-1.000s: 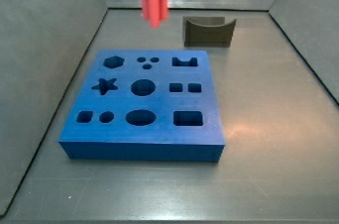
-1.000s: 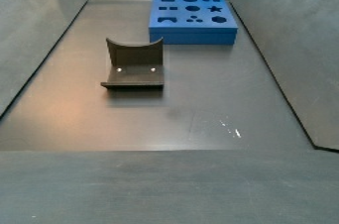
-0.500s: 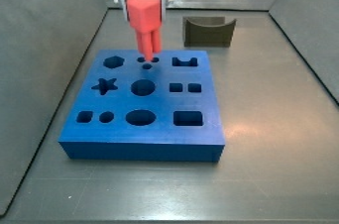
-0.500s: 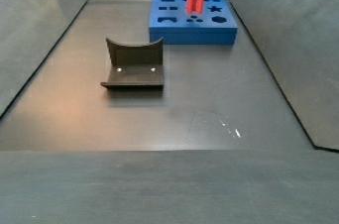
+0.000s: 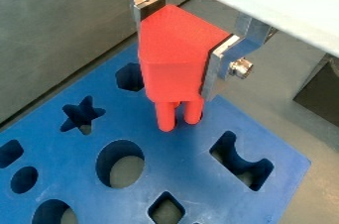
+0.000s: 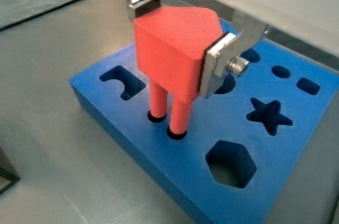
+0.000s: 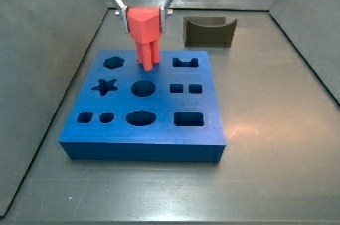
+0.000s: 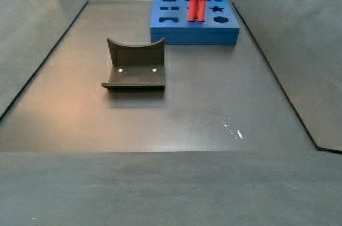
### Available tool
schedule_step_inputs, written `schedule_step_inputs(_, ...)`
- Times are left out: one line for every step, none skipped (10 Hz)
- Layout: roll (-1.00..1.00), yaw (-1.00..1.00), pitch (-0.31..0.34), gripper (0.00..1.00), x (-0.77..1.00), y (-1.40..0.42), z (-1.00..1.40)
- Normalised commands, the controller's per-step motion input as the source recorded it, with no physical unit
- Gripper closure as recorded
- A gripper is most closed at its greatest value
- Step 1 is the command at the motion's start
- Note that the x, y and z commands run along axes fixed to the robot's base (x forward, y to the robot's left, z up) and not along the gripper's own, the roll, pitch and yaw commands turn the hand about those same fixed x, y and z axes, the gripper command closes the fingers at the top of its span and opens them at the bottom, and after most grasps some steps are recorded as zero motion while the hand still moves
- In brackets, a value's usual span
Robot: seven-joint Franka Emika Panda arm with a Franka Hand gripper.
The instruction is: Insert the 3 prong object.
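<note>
My gripper [image 5: 185, 45] is closed on the 3 prong object [image 5: 176, 57], which stands upright directly over the blue board [image 6: 139, 109]. Its long axis is vertical, and the prongs [image 6: 167, 115] reach the small holes. How deep they sit is hidden.

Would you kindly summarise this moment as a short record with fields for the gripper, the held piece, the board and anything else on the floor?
gripper: gripper above the blue board, jaws shut on the 3 prong object
held piece: 3 prong object, upright, prong tips entering small round holes
board: blue board, star, hexagon and round cutouts unfilled
other: dark curved block, apart from the board
</note>
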Motion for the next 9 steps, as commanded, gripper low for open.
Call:
schedule_step_inputs(0.0,0.0,0.0,1.0,0.0,0.14,-0.24)
schedule_step_inputs(0.0,0.0,0.01,1.0,0.0,0.17,-0.21)
schedule_step_inputs(0.0,-0.01,0.0,1.0,0.0,0.06,-0.23)
schedule_step_inputs(0.0,0.0,0.0,1.0,0.0,0.0,-0.27)
schedule_step_inputs(-0.03,0.0,-0.003,1.0,0.0,0.0,-0.35)
schedule_step_inputs(0.0,0.0,-0.047,1.0,0.0,0.0,-0.51)
schedule_step_inputs(0.0,0.0,-0.057,1.0,0.0,0.0,-0.52)
schedule_step_inputs(0.03,0.0,-0.043,1.0,0.0,0.0,-0.48)
schedule_step_inputs(0.03,0.0,-0.037,1.0,0.0,0.0,-0.5)
